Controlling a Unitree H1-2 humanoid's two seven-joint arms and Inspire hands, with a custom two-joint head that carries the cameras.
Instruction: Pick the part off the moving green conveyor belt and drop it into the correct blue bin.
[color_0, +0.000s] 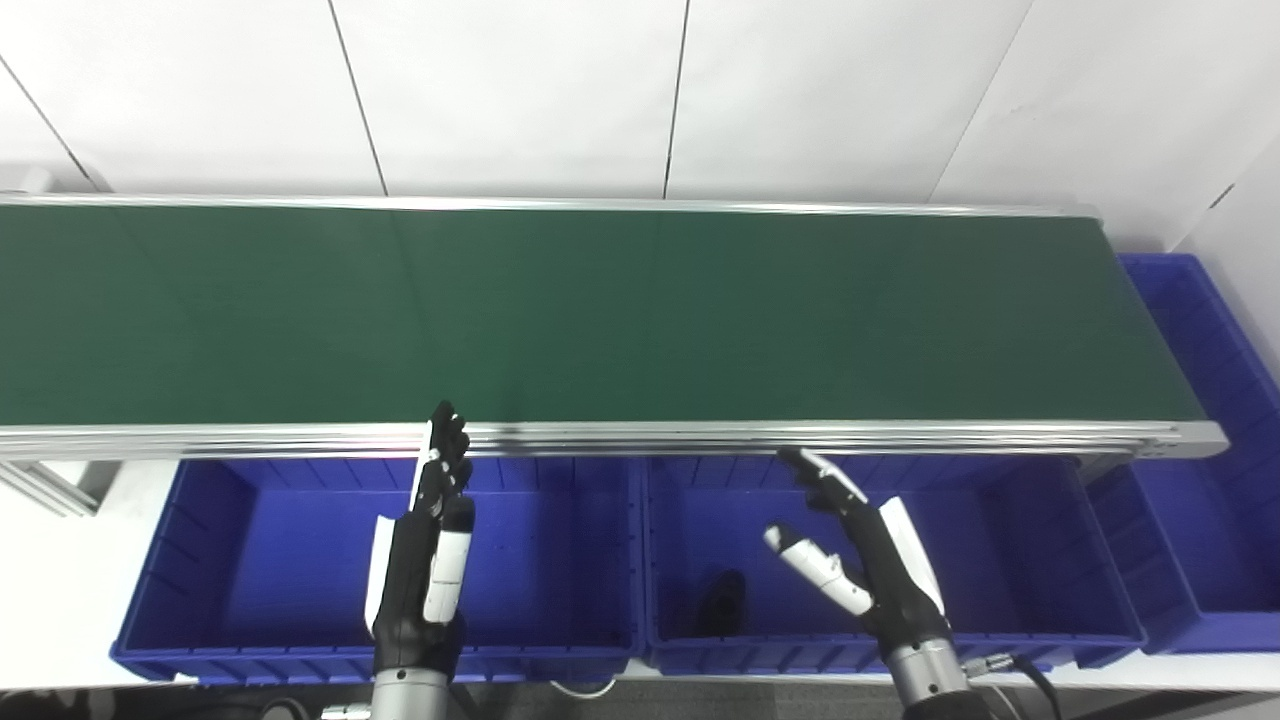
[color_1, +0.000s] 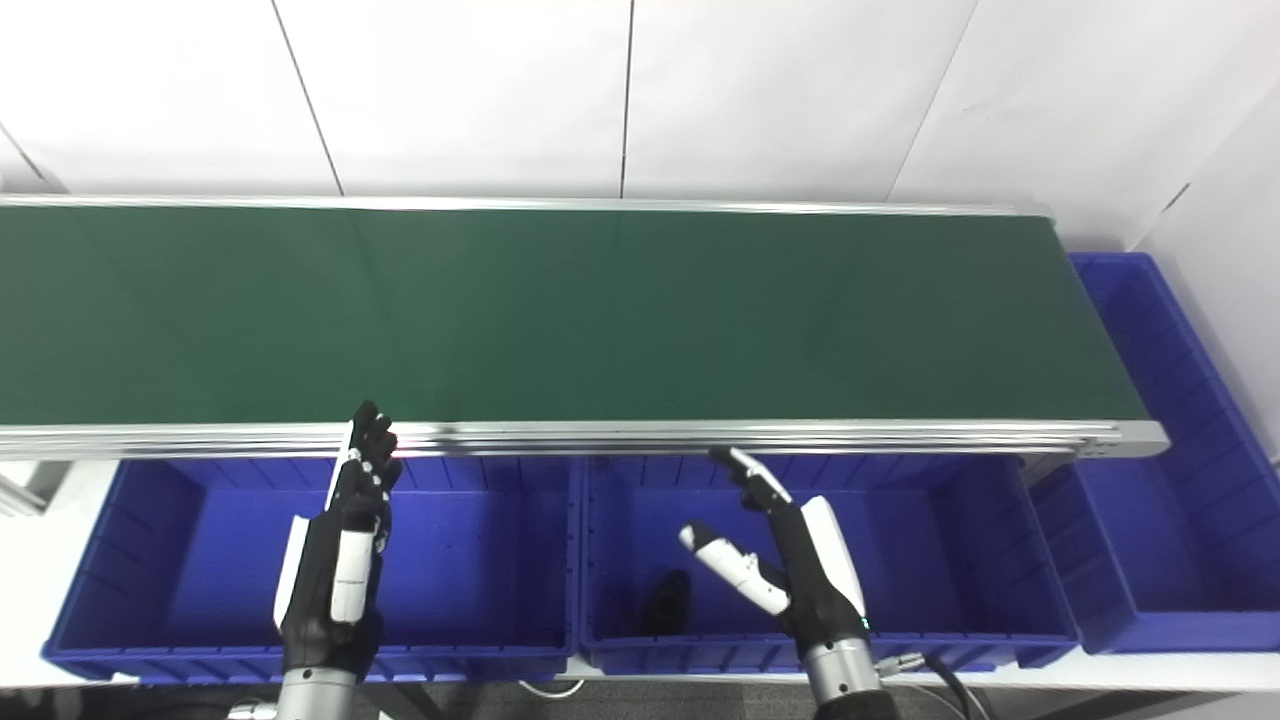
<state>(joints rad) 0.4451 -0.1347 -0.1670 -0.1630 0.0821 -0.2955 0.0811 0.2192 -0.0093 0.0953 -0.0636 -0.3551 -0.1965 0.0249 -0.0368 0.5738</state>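
part (color_0: 720, 602) in middle bin (color_0: 1040, 640) | bins before conveyor (color_0: 600, 310)

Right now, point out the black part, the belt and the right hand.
black part (color_0: 722, 603), left eye view, its middle, in the middle bin
belt (color_0: 600, 310), left eye view, bare green surface
right hand (color_1: 800, 570), right eye view, its middle

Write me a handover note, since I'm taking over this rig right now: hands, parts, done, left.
Left hand: open, holding nothing, fingers extended, above the left blue bin.
Right hand: open, holding nothing, above the middle blue bin.
Green conveyor belt: no part showing on it.
One dark part lies in the middle bin, near its front left. The left bin and the right-end blue bin show nothing inside.
Done: that part appears sorted.
Left: wait for the next part on the belt, pick it and drop it in its bin.
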